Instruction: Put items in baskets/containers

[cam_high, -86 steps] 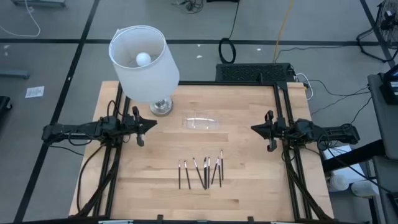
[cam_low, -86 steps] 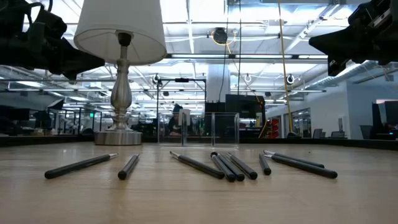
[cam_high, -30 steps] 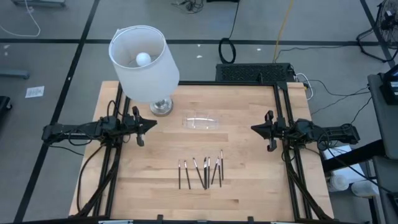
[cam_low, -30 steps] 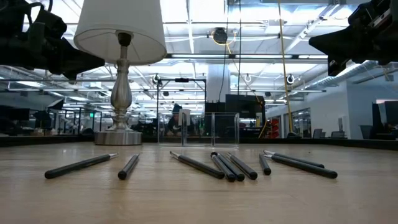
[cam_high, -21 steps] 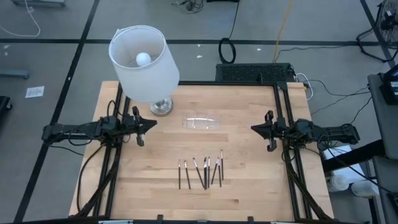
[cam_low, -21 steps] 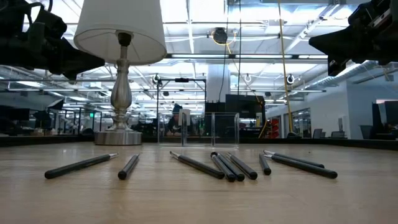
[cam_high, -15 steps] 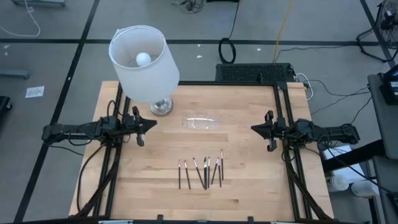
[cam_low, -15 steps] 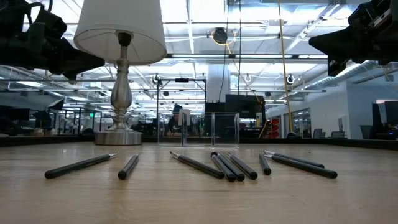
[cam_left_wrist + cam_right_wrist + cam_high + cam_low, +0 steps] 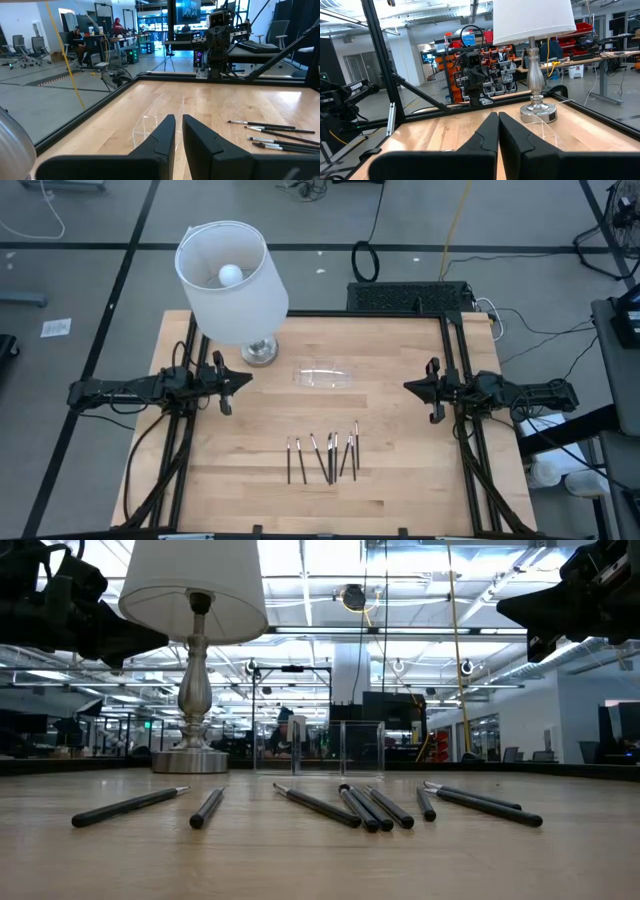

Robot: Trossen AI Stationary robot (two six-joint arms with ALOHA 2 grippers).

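Eight or nine thin dark sticks [image 9: 325, 457] with pale tips lie side by side, roughly parallel, on the wooden surface [image 9: 400, 480] toward its near edge, about midway between the left and right edges; the middle few touch or overlap, the outer ones lie a little apart. The low view shows them flat on the wood, fanned slightly. None is in the clear tray [image 9: 322, 377], which sits farther back near the middle of the surface, well apart from the sticks and just beside the lamp base [image 9: 260, 352]. The lamp, with its white shade [image 9: 232, 280], stands near the far left corner.

The left pincer [image 9: 240, 380] hangs above the left edge of the surface, pointing inward, its fingers [image 9: 162, 135] nearly together with a narrow gap and nothing between them. The right pincer [image 9: 412, 387] hangs above the right edge, facing the left one, its fingers [image 9: 490, 131] pressed together on nothing. Both are well apart from the sticks and the tray.
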